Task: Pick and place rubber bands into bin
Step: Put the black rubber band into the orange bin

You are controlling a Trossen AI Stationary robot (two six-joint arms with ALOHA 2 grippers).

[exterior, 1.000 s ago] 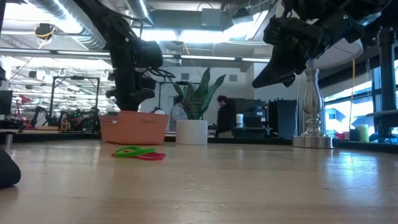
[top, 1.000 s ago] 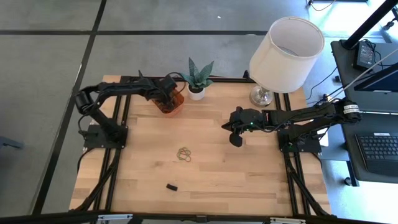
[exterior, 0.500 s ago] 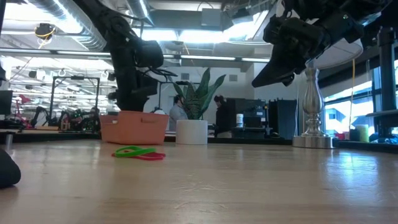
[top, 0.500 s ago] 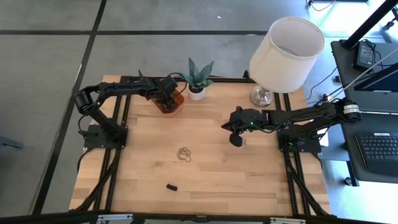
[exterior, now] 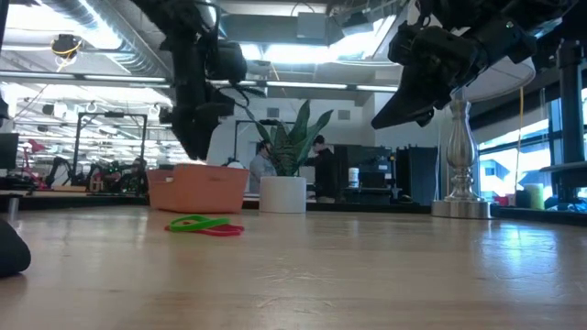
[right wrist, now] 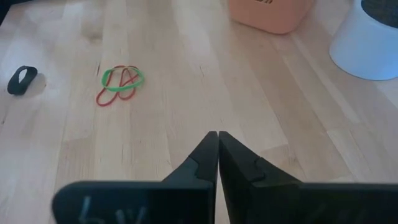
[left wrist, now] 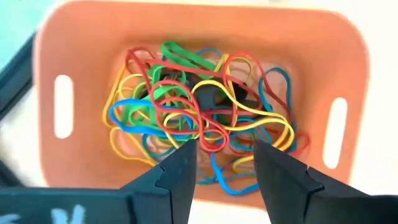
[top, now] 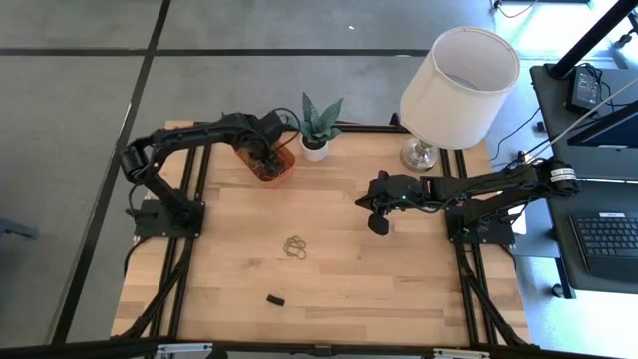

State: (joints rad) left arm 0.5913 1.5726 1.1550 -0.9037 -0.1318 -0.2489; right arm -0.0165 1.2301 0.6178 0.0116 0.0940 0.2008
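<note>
Left wrist view, rubber bands [left wrist: 199, 118] filling bin [left wrist: 205, 25]

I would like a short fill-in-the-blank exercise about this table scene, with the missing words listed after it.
1. The left tool hangs open above the ____ bin.
2. The right tool is ____ and holds nothing.
3. A green and a ____ rubber band lie together on the table.

Missing words: orange; shut; red

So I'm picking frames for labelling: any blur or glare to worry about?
Low view: ceiling lights glare, both arms silhouetted, black band a blur. Left wrist view: bin washed out, surroundings overexposed. Right wrist view: rubber bands sharp, plant pot overexposed.
</note>
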